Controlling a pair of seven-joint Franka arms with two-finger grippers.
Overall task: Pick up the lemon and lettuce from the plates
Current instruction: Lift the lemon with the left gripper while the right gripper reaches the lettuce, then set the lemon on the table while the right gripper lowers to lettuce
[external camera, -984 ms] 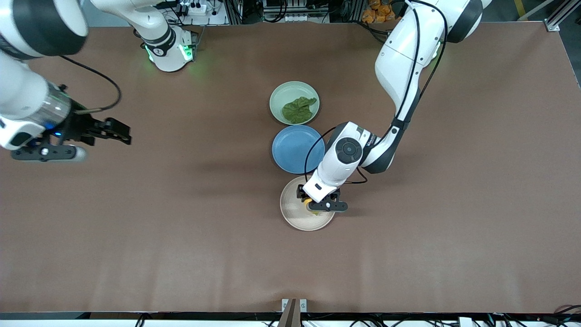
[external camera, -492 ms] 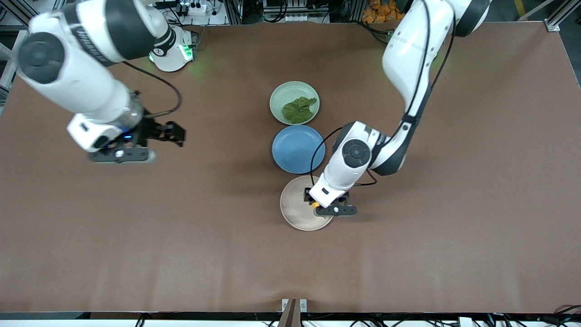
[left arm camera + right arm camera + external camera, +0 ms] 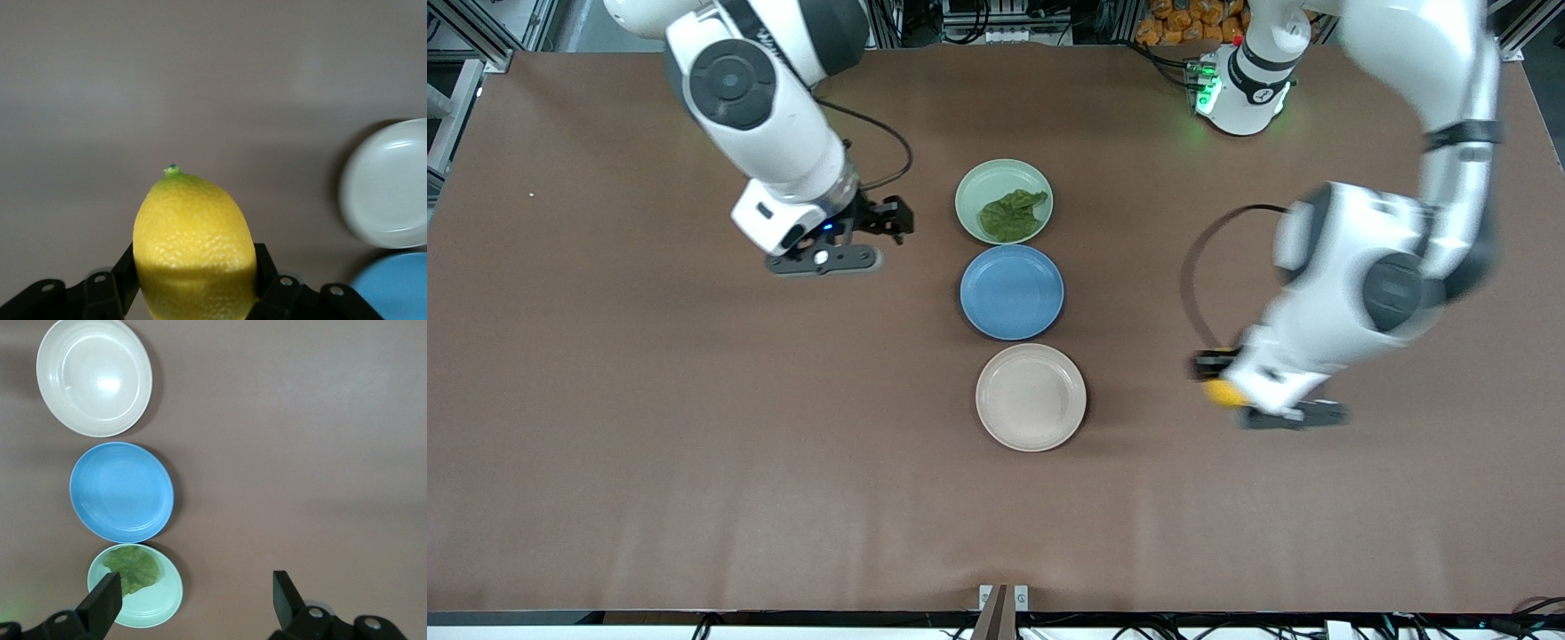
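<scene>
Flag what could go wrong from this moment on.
The left gripper holds the lemon by its lower part only, up over bare table; a quick swing might shake it loose. The right gripper, open, hangs beside the mint plate; coming down on the flat lettuce, its fingers could strike the plate.

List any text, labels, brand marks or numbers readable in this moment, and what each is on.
None can be read. The lemon, lettuce, and the green plate, blue plate and beige plate carry no print. Any marking on the arms is too blurred to read.
</scene>
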